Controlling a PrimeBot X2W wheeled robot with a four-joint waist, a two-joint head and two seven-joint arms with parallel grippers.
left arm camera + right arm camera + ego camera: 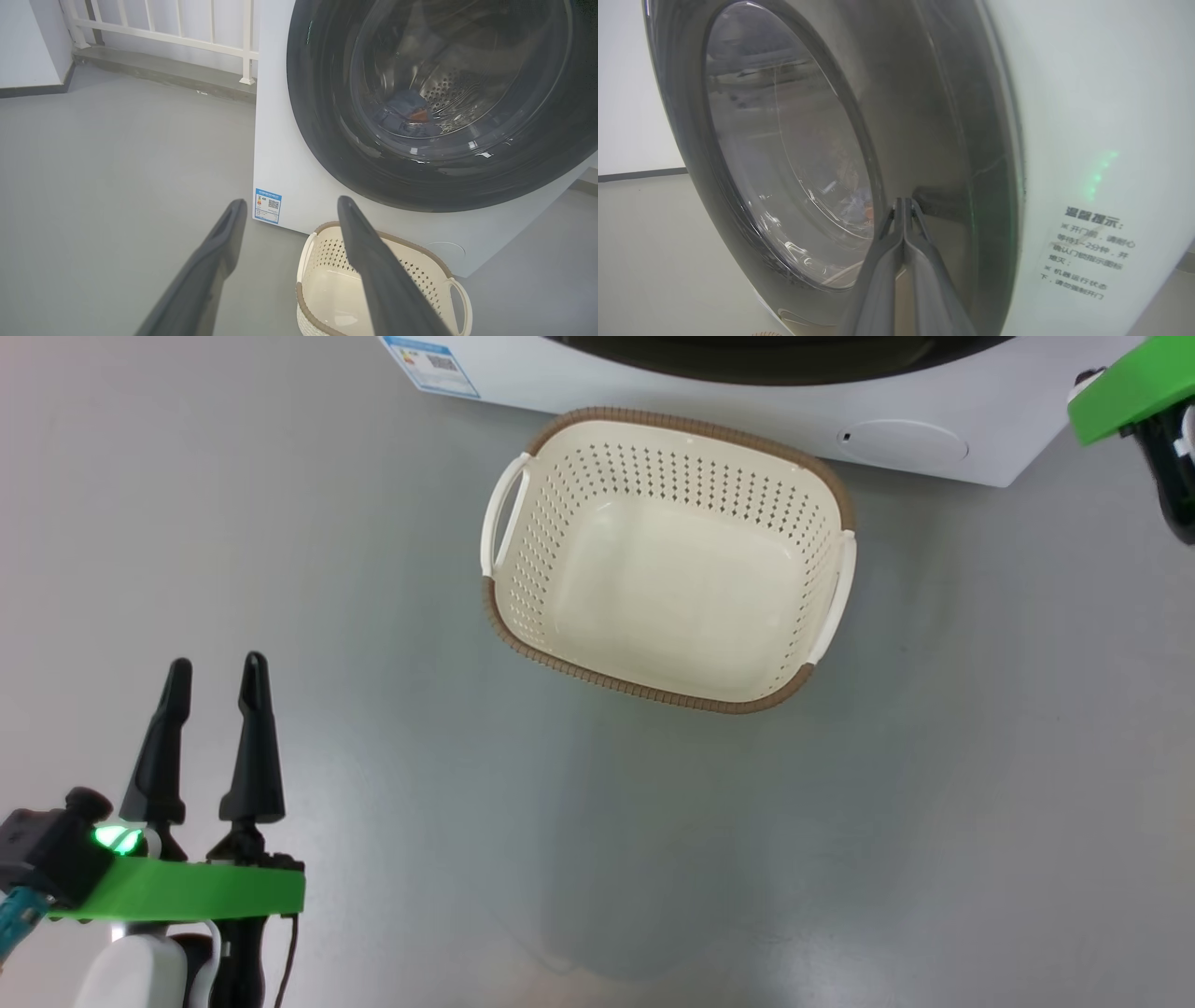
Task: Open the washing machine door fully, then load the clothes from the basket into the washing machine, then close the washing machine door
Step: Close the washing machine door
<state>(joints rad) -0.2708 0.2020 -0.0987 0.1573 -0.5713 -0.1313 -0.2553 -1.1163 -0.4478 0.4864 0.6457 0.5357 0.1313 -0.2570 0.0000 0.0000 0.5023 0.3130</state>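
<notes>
l. hand point(216, 661) is seen low-left in head view, fingers spread wide, nothing gripped between them. it's held above the grey floor point(280, 569), well apart from the basket point(691, 425). in l. wrist view the same hand point(291, 201) is pointed toward the washing machine point(280, 154), w/ the basket point(322, 228) seen past its r. finger.

the basket is stood on the floor just in front of the washing machine point(523, 378), slightly turned, brown rim up, bare cream bottom shown. a blue label sticker point(267, 206) is noted at the machine's lower front corner, and is also caught at the top of head view point(431, 362).

the washing machine door point(327, 140) is seen lying against the front and looks shut. thru its glass the clothes point(406, 109) are made out in the steel drum: blue fabric w/ an orange spot.

r. hand point(903, 200): fingers pressed tight together, nothing pinched. its tips are placed at the dark glossy ring of the door point(924, 116), by a darker recess point(938, 198) near the edge; whether contact is made can't be told. a blurred blue-orange patch of the clothes point(859, 207) is glimpsed thru the window. a printed notice point(1092, 252) and a green glow point(1099, 170) are seen on the white panel beside the door. a white railing point(187, 28) is seen behind the machine.
</notes>
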